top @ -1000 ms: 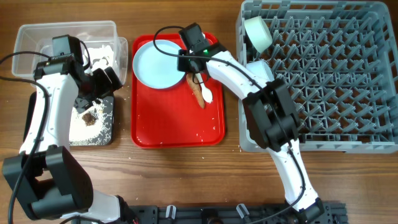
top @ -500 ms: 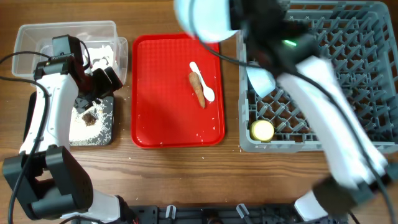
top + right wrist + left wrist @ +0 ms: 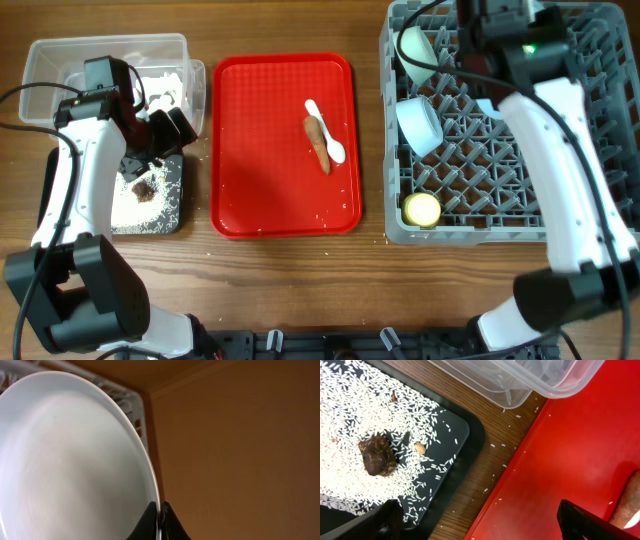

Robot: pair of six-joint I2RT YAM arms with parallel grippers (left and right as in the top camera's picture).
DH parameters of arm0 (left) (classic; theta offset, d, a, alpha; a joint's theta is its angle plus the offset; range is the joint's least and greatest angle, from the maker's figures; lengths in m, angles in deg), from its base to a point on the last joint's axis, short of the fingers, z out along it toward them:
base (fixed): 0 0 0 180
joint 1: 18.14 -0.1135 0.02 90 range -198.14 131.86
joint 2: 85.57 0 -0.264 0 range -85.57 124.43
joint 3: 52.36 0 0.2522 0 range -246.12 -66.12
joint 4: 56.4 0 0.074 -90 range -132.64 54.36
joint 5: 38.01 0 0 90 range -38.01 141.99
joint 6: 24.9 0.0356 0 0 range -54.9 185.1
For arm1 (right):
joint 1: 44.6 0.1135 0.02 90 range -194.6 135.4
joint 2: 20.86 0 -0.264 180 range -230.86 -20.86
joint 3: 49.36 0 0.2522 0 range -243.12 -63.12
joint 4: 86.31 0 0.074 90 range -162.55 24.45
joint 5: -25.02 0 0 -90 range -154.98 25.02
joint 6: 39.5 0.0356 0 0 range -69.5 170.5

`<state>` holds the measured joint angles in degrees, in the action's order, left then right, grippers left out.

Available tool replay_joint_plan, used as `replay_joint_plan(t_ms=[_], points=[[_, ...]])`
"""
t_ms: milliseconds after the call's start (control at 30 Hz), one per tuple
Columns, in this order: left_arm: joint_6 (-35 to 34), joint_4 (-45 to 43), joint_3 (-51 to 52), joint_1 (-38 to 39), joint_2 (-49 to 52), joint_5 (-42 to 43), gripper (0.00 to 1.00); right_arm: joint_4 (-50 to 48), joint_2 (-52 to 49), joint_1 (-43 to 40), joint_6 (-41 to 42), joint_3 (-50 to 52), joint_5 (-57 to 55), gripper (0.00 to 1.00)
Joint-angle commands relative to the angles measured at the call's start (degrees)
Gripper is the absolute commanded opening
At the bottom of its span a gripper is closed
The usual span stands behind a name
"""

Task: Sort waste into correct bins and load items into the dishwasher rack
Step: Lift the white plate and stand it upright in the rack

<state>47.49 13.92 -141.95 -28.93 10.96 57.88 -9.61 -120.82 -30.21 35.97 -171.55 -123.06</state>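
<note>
Most of the tableware is already stowed. The grey plastic dishwasher rack, a square crate floored with upright pegs, is seen to hold a smooth white bowl and a pale teal bowl, both tipped on their sides, and a small yellow cup near its front corner. Only two things are left on the ribbed red serving tray. A crumpled white tissue is held in the thin-walled clear tub, and the shallow black tray beside it is strewn with rice.

The glossy pale round plate is pinched by its rim between the closed fingertips of the right gripper over the rack's far side. It is judged not yet seated among the pegs. The left gripper is spread wide and empty near the black tray's corner.

The tapered orange-brown sausage-like stick remains to be binned, and the white plastic spoon touching it remains to be loaded. The knobbly brown food lump and loose rice grains are still to be binned.
</note>
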Motion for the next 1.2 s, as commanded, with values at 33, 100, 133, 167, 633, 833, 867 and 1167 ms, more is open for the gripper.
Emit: replay_joint_plan(t_ms=[33, 100, 133, 167, 633, 833, 867, 1167], points=[[0.9, -0.15, -0.98, -0.22, -0.22, 0.28, 1.0, -3.98, -5.68, -0.22, -5.4, 0.28, 4.09, 0.04], [0.9, -0.15, -0.98, -0.22, -0.22, 0.28, 1.0, -6.19, -8.81, -0.24, -6.88, 0.28, 4.57, 0.04], [0.9, -0.15, -0.98, -0.22, -0.22, 0.28, 1.0, -6.64, -9.86, -0.28, -7.43, 0.28, 4.57, 0.04], [0.9, -0.15, -0.98, -0.22, -0.22, 0.28, 1.0, -6.86, -10.97, -0.48, -8.02, 0.28, 4.52, 0.04], [0.9, -0.15, -0.98, -0.22, -0.22, 0.28, 1.0, -9.99, -13.57, -7.26, -6.8, 0.28, 10.19, 0.04], [0.9, -0.15, -0.98, -0.22, -0.22, 0.28, 1.0, -9.35, -13.57, -7.17, -6.86, 0.28, 23.98, 0.18], [0.9, -0.15, -0.98, -0.22, -0.22, 0.28, 1.0, -9.35, -13.53, -7.17, -6.45, 0.28, 26.27, 0.25], [0.9, -0.15, -0.98, -0.22, -0.22, 0.28, 1.0, -9.42, -5.25, -7.17, 1.86, -0.07, 48.7, 0.77]])
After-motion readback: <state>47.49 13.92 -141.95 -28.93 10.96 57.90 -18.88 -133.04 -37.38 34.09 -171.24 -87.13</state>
